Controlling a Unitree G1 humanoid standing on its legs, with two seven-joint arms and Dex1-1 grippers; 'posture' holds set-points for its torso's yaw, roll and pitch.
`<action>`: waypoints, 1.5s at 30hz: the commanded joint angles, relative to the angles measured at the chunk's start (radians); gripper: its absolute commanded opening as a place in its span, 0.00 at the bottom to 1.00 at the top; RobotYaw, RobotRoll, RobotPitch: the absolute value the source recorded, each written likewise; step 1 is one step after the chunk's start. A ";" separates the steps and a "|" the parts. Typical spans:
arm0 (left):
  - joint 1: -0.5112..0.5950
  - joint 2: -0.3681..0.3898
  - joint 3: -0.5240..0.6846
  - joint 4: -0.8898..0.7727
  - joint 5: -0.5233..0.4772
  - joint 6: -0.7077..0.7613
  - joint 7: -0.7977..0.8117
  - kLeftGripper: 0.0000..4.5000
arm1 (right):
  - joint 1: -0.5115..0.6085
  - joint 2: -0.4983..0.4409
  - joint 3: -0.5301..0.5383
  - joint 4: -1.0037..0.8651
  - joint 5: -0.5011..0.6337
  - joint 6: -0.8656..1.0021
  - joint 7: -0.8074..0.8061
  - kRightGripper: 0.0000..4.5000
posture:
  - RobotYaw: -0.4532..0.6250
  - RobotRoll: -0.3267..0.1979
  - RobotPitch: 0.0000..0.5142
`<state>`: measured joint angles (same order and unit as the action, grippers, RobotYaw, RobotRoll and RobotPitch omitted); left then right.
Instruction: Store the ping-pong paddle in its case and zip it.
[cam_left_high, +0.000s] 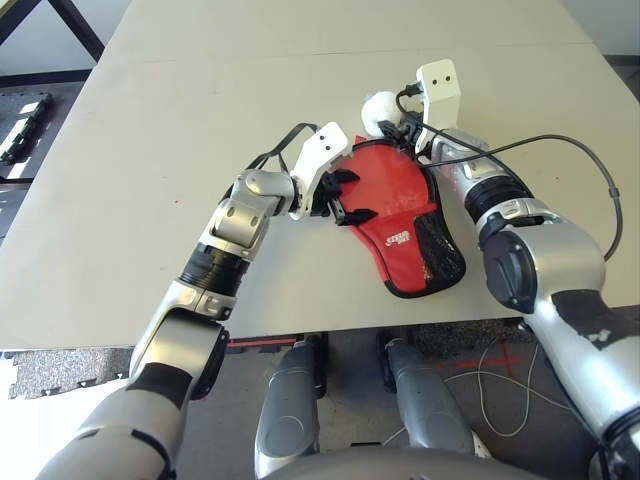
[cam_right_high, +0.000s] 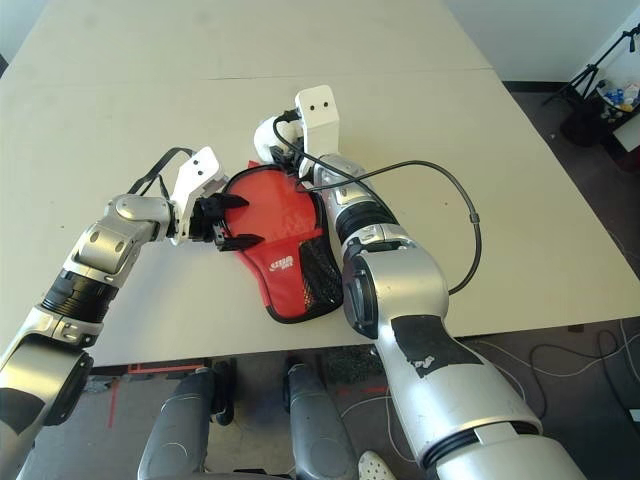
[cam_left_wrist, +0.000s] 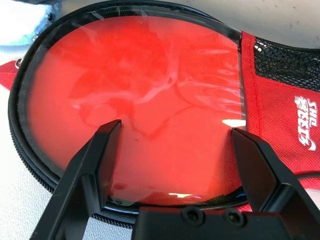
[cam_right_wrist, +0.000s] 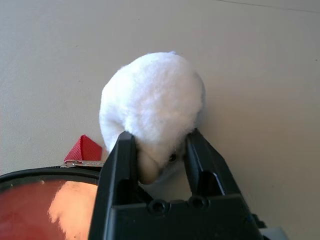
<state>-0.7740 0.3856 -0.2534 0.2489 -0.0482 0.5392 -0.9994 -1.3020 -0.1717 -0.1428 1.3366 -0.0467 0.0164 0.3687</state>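
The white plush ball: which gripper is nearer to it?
Right. The right gripper is closing its fingers on the white plush ball; the left gripper is across the case, open.

A pale beige table (cam_left_high: 200, 120) carries everything. On it lies the red case (cam_left_high: 405, 235), its round end away from the robot and its narrow mesh end near the table's front edge. A white plush ball (cam_right_wrist: 152, 107) rests on the tabletop just beyond the case's round end.
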 joint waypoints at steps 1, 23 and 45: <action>0.040 -0.003 -0.044 0.028 0.006 0.033 -0.006 1.00 | 0.004 -0.010 0.004 0.014 -0.019 -0.011 -0.014 0.14 | 0.43 0.62 0.53; 0.027 -0.019 -0.064 0.061 0.011 0.018 -0.014 1.00 | 0.042 -0.282 0.094 -0.022 -0.089 -0.046 0.233 0.07 | 0.39 0.62 0.54; -0.020 -0.049 -0.084 0.150 0.023 -0.027 -0.021 1.00 | 0.124 -0.514 0.251 -0.183 -0.105 0.091 0.904 0.07 | 0.36 0.62 0.52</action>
<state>-0.8267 0.3423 -0.2867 0.3452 -0.0469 0.4872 -1.0104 -1.2023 -0.6673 0.0876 1.1639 -0.1369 0.0880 1.2345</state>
